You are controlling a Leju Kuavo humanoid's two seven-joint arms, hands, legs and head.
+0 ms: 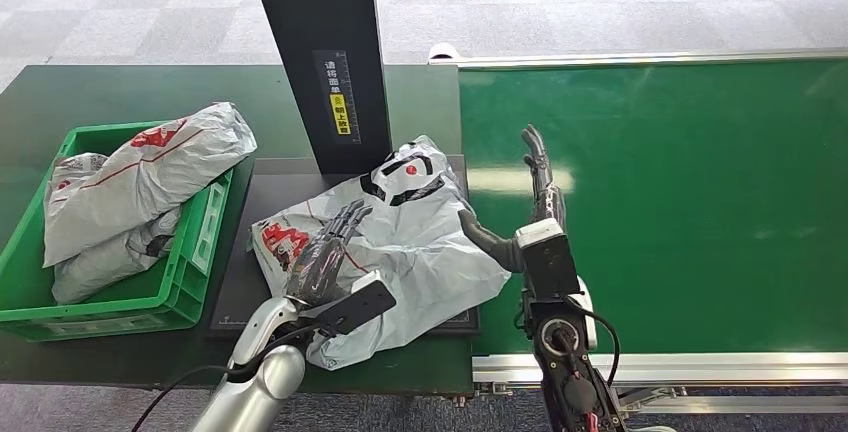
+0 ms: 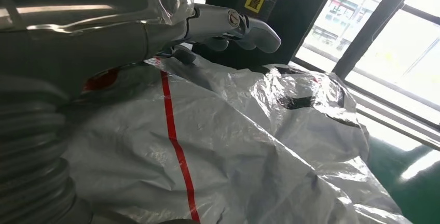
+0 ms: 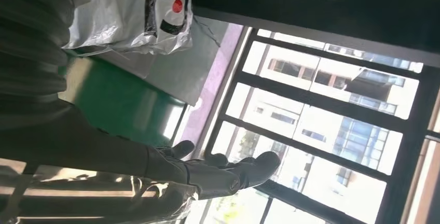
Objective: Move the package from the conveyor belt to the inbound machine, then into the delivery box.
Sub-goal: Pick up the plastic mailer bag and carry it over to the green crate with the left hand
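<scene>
The grey poly mailer package [image 1: 400, 237] lies on the dark platform of the inbound machine [image 1: 240, 292], under its black upright column [image 1: 320, 52], with one corner spilling over the platform's edge toward the green conveyor belt [image 1: 680, 202]. My left hand [image 1: 328, 252] rests flat on top of it, fingers spread over the crumpled film near the red print; I pinch nothing yet. My right hand [image 1: 535, 192] stands open beside the bag's belt-side edge, fingers [image 1: 533, 152] straight and apart, thumb reaching toward the plastic; whether it touches, I cannot tell.

I judge the bag light, soft and slick: the film is glossy and wrinkled, so it will sag and slide rather than hold a shape. A press from above will only skate. The better hold looks like a gathered fold of film, or a squeeze between both palms across the bulging middle, where the contents give something to bear on.

The green delivery box [image 1: 190, 262] sits just beside the platform on my left and already holds other grey mailers [image 1: 140, 182] heaped above its rim. The way across is short, but the column stands close behind the bag and the crate's near wall must be cleared, so I would lift before sweeping sideways. The belt on my right offers open room.
</scene>
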